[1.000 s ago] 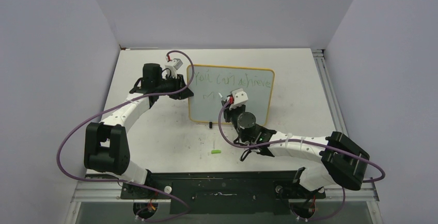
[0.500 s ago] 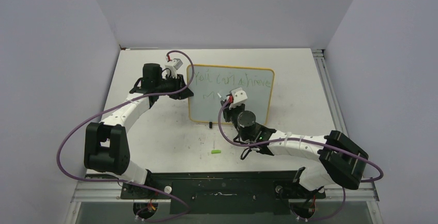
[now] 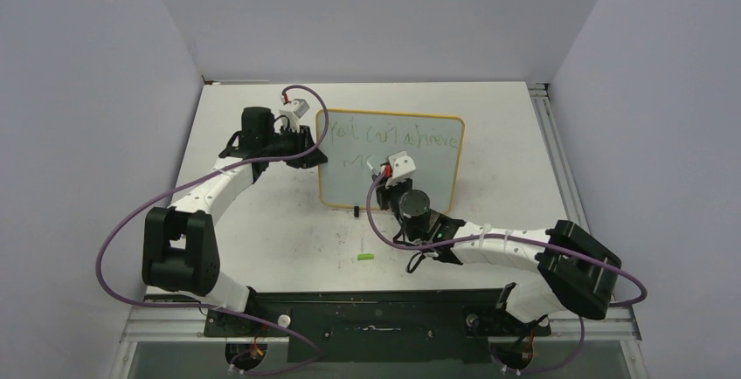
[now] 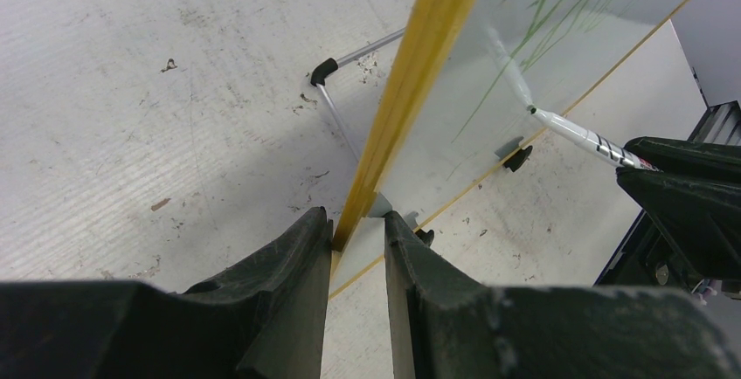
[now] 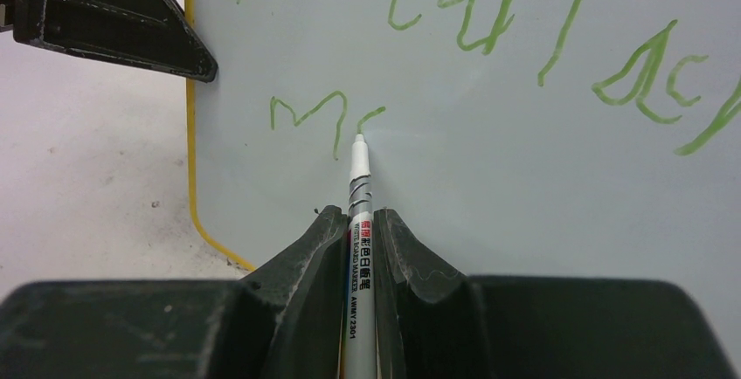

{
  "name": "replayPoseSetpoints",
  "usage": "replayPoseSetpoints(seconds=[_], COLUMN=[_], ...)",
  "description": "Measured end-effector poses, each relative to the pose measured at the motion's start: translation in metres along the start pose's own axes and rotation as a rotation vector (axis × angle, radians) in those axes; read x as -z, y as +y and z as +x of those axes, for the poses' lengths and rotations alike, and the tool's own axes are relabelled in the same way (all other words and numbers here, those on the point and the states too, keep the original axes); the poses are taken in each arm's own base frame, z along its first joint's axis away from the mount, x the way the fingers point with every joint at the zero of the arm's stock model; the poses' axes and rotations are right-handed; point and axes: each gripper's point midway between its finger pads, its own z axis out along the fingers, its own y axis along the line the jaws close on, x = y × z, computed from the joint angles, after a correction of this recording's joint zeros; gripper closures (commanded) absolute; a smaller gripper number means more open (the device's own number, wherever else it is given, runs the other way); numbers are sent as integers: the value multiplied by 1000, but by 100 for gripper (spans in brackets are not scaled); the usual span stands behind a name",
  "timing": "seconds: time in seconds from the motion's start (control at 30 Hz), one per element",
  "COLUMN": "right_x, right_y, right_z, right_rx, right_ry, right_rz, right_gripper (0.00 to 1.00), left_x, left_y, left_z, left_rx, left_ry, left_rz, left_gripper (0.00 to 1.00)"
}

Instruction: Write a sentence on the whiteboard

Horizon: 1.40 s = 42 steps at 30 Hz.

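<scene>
My left jaws clamp the whiteboard by its left frame; my right jaws pinch the marker, tip touching the near line of the sentence.

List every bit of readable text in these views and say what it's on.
"You can achieve": green handwriting, top line of the sentence on the whiteboard.
"m" plus one unfinished stroke: second line, also green.
Marker barrel: red characters and small print ending roughly "2301"; the rest is too small to read.
</scene>
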Motion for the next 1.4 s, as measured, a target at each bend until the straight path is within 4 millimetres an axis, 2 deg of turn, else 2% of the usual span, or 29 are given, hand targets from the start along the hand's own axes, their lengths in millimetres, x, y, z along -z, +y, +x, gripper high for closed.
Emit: replayPoseSetpoints(seconds=[0.3, 1.4], right_x=[4, -1], right_y=[-4, -8], right_z=[4, -15], right_rx=[-1, 23], right_ry=[9, -25], right_rz=[18, 38], right_gripper=[95, 95], left_x=[0, 0], left_y=[0, 0], left_z=[0, 0], left_rx=[-1, -1], left_ry=[0, 0], left_rz=[0, -1], left_gripper=[75, 75])
